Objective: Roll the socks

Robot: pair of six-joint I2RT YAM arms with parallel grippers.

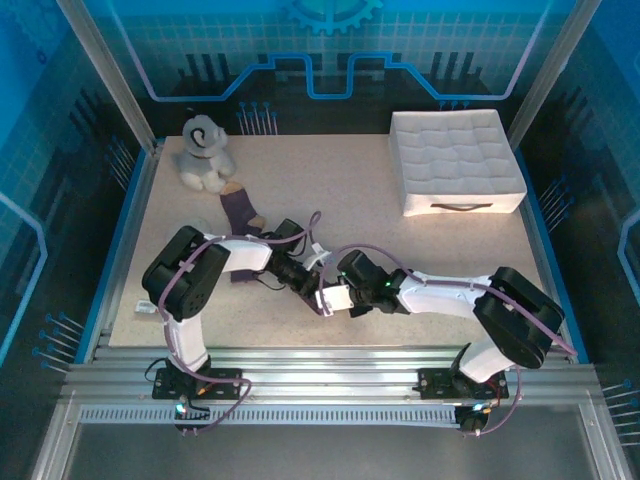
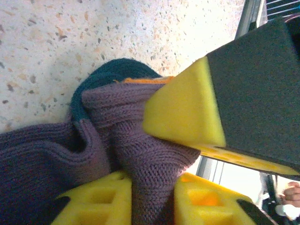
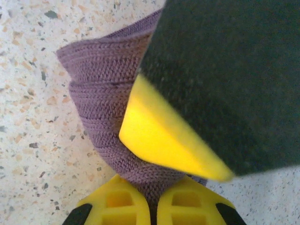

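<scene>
Clearly soft work: the dark purple knitted sock with a navy toe [image 2: 136, 136] lies bunched on the speckled beige counter [image 1: 400, 250], near the front edge and between the two arms. Its navy toe and a sliver of orange show behind a thick fold. The left end effector [image 2: 150, 194] has that fold between its yellow fingers, with fabric filling the gap and touching both, which reads as a grip. The right end effector [image 3: 152, 199] is closed on a narrow pinch of purple knit, seemingly the same sock, and its fingers almost meet. The second dark purple sock with an orange heel [image 1: 241, 208] lies flat further back, apart from the first and just beside the grey-white plush toy dog [image 1: 205, 150].

Judging by the loose ribbing and deep creases, the sock is light, limp and stretchy, neither slippery nor fragile. It will not keep a shape unaided, and a roll will likely spring open if released. A good hold probably takes the whole thickness of the bundle, close to the counter. A single layer would only stretch and pull free.
</scene>
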